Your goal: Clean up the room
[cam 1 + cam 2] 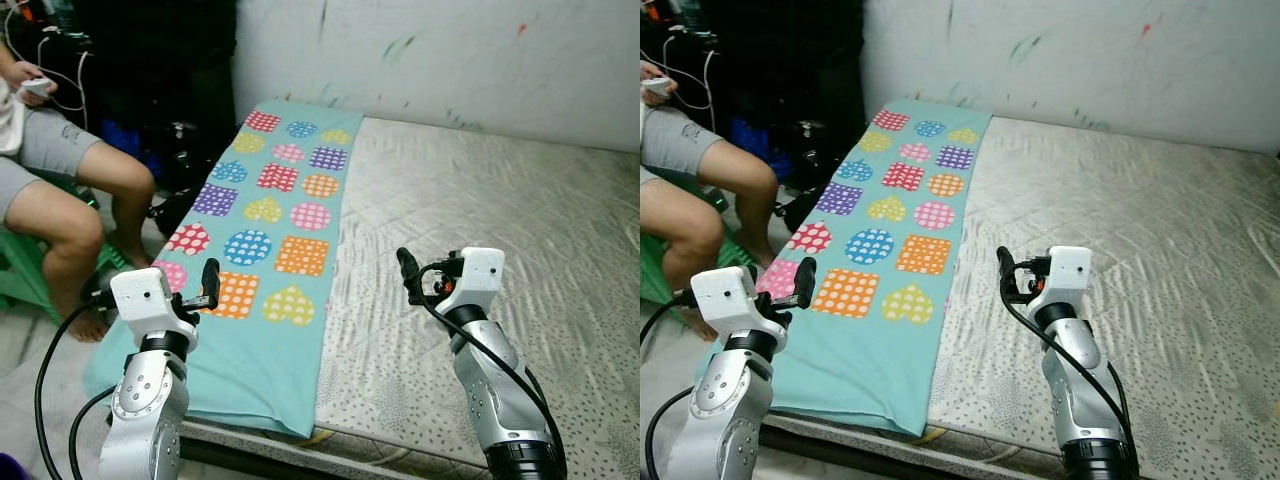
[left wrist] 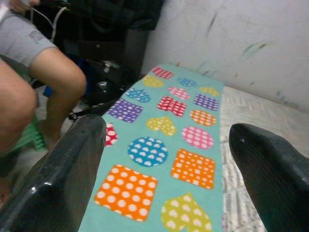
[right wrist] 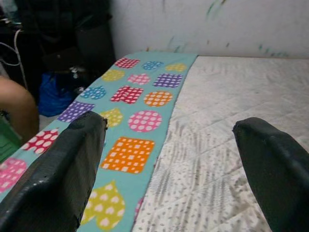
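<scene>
Teal blanket [image 1: 270,250] overhangs the mattress [image 1: 480,210]; with our left gripper [image 2: 166,159] and right gripper [image 3: 169,159] both open, it may slide off.

1. The person [image 1: 60,190] sitting left of the bed is cut off by the picture's top and left edges; legs, grey shorts and one hand show.
2. The small white thing [image 1: 36,87] in that hand is too small to identify.
3. The near end of the blanket [image 1: 262,250] hangs over the mattress [image 1: 480,200] edge, partly hidden behind the left arm.
4. The mattress runs off the right edge.
5. The dark clutter [image 1: 150,80] behind the person is too shadowed to make out.
</scene>
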{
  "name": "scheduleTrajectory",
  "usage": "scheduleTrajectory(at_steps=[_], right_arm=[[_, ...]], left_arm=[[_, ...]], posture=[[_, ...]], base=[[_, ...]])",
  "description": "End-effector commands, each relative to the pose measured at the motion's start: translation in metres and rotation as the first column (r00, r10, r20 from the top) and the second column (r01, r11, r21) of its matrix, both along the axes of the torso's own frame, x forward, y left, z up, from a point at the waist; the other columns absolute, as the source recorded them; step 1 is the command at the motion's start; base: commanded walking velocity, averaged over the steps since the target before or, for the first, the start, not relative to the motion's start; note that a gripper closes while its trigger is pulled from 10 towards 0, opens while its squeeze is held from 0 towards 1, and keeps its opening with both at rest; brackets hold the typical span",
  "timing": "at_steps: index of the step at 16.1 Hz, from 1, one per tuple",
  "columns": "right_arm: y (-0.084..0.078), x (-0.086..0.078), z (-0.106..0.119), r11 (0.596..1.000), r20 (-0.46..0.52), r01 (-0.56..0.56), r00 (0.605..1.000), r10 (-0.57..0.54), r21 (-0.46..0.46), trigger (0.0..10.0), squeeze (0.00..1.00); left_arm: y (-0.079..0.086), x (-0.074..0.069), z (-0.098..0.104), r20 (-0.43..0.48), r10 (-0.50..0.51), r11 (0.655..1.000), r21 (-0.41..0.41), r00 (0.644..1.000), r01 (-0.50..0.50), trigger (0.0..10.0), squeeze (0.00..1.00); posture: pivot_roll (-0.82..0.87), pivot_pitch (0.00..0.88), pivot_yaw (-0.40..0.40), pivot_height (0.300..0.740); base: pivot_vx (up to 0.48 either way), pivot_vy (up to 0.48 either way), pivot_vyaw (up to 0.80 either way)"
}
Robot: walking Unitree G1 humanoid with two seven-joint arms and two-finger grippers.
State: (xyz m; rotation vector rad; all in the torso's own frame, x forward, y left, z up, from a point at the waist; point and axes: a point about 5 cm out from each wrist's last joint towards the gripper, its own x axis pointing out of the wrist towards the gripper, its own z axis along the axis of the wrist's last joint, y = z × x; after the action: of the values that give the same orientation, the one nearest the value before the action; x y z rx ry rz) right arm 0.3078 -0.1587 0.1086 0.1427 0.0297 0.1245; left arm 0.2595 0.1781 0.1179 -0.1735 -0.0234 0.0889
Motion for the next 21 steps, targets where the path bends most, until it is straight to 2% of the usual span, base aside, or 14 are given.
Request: scheduleTrajectory(at_steps=[1,6,21], right_arm=[[-0.0011,-0.0001,0.0046,1.0,0.012,-0.006,1.0,0.006,-0.003,10.0,0.0],[0.0001,0.0,0.0046,1.0,0.011,-0.011,1.0,0.011,-0.003,10.0,0.0],[0.0005,0.0003,0.0041,1.0,0.009,-0.018,1.0,0.018,-0.01,10.0,0.0]], left_arm=[[-0.0019,0.0017,0.0032,0.004,-0.005,1.0,0.002,1.0,0.005,10.0,0.0],[-0.0018,0.002,0.0031,0.002,-0.005,1.0,0.0,1.0,0.005,10.0,0.0],[-0.0017,0.0036,0.0027,-0.003,-0.008,1.0,-0.002,1.0,0.008,10.0,0.0]], posture=[[-0.03,0.0,-0.034,0.74],[-0.03,0.0,-0.034,0.74],[-0.04,0.0,-0.029,0.74]], base=[[0.0,0.0,0.0],[0.0,0.102,0.0],[0.0,0.424,0.0]])
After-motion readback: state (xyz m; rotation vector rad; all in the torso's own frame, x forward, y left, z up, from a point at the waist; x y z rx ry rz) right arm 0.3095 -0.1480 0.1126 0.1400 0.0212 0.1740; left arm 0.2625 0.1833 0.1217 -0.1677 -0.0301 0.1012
